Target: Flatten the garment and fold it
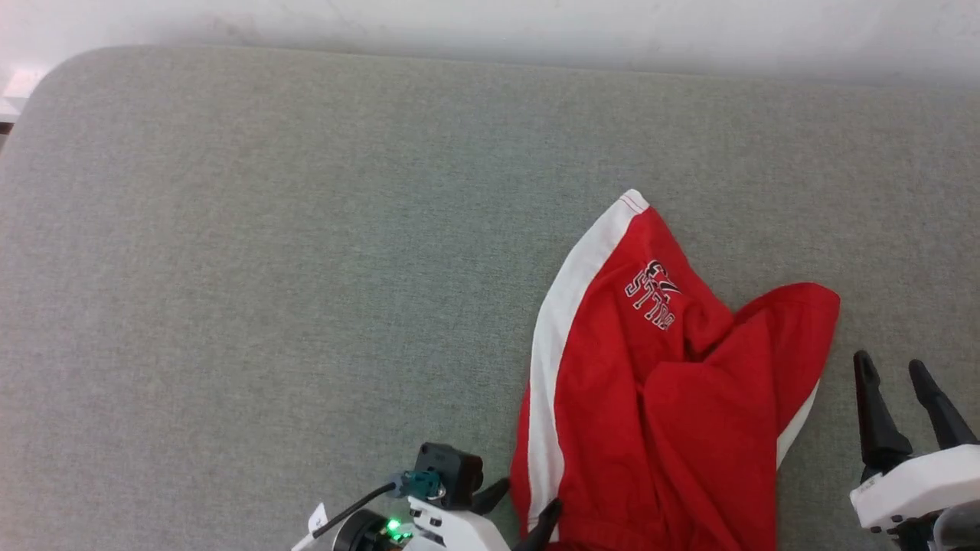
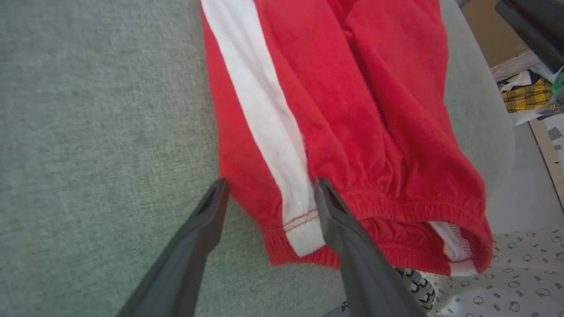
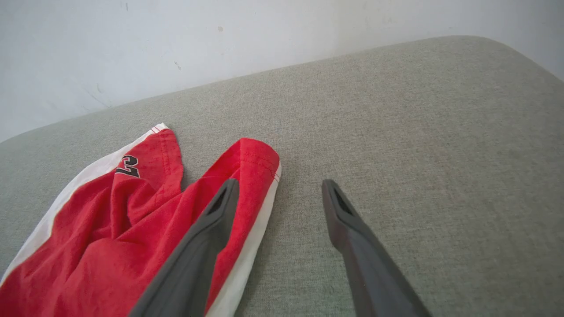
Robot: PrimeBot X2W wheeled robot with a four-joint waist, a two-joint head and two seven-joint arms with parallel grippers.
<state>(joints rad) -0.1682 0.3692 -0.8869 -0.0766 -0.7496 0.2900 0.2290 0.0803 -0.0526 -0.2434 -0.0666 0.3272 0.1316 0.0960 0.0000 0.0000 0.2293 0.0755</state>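
Left fingers (image 2: 209, 215) spread astride the garment's (image 2: 352, 110) striped edge.

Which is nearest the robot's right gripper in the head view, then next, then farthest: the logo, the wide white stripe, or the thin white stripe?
1. Thin white stripe, on the right edge of the shorts, beside the right gripper.
2. Logo, higher up, mid-shorts.
3. Wide white stripe, along the left edge.

The red shorts (image 1: 612, 398) with white side stripes lay rumpled at the near right, legs pointing far, the gathered waistband (image 2: 396, 207) seemingly drooping over the near edge.
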